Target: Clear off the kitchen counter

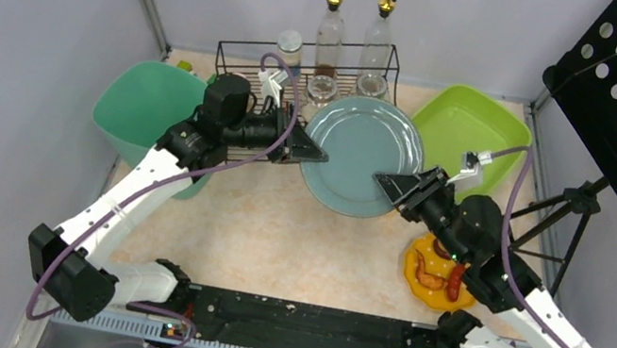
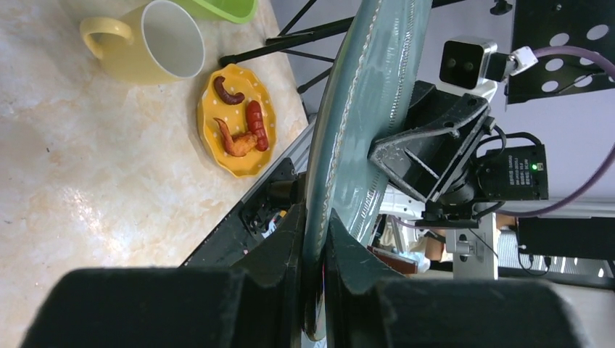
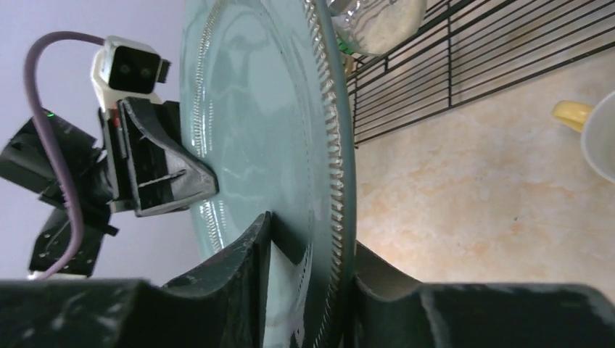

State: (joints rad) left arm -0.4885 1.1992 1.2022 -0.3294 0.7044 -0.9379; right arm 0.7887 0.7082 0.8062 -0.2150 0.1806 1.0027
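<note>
Beyond the arm bases along the bottom edge of the top view, the beige marbled bench (image 1: 276, 226) fills the middle of the frame. At lower right a yellow dish (image 1: 425, 281) of sausages is noted on it, partly covered by the right arm. At mid-frame a grey-blue plate (image 1: 362, 150) is held face up between both tools. The left tool (image 1: 307, 150) is clenched on the left rim, which is seen pinched in the left wrist view. The right tool (image 1: 390, 187) straddles the lower-right rim, but whether it is clamped cannot be told. The line between the grips runs from left to lower right. The left arm is folded up from bottom left, with the wrist turned toward frame right. The right arm is raised toward upper left. Just beyond the plate, at upper right, a lime tub (image 1: 466, 130) lies nearer the right arm and is judged the likely destination. A wire rack (image 1: 308, 45) stands at the far edge.
</note>
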